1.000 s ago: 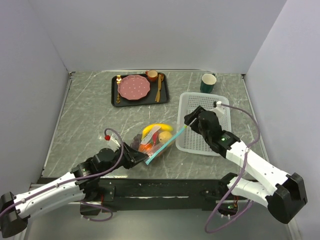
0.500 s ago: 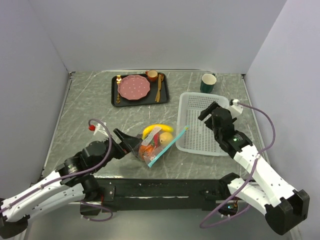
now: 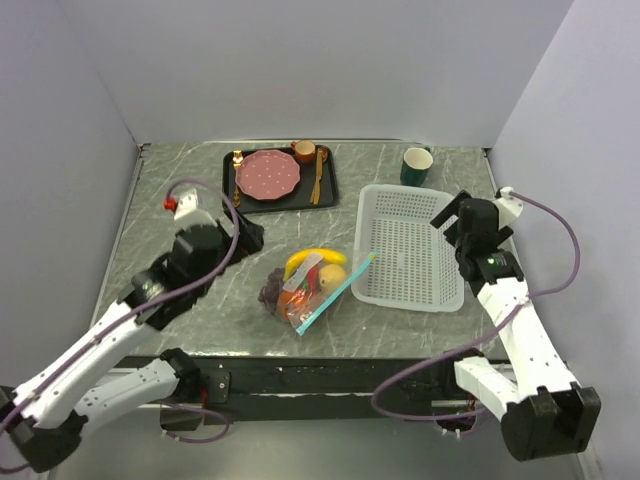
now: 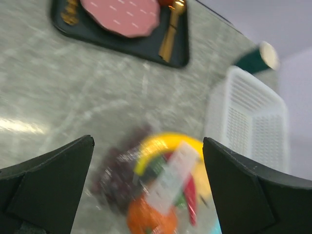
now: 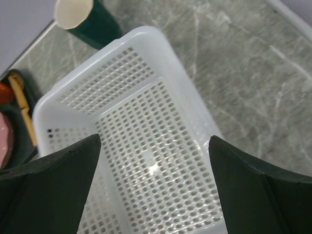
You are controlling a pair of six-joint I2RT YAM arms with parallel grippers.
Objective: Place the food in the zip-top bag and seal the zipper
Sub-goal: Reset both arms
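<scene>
The clear zip-top bag point(image 3: 303, 292) lies on the table's near middle with the food inside: a yellow banana point(image 3: 312, 257), dark grapes point(image 3: 272, 290), an orange fruit point(image 3: 296, 300) and a lemon point(image 3: 331, 276). Its teal zipper point(image 3: 340, 290) runs along the bag's right edge. My left gripper point(image 3: 243, 236) hangs open, up and to the left of the bag, touching nothing. The left wrist view is blurred: its gripper point(image 4: 147, 141) looks down on the banana point(image 4: 161, 142), grapes point(image 4: 113, 170) and orange point(image 4: 150, 220). My right gripper point(image 3: 452, 216) point(image 5: 154, 140) stands open and empty above the basket.
A white mesh basket point(image 3: 408, 262) point(image 5: 126, 92) stands right of the bag, its left rim next to the zipper's far end. A dark green cup point(image 3: 416, 165) point(image 5: 87, 20) stands behind it. A black tray point(image 3: 279, 205) at the back holds a pink plate point(image 3: 267, 175) and gold cutlery point(image 3: 317, 177).
Both grippers have let go of the bag and drawn away from it. The left one opened and rose back to the left; the right one opened wider and swung right over the basket.
</scene>
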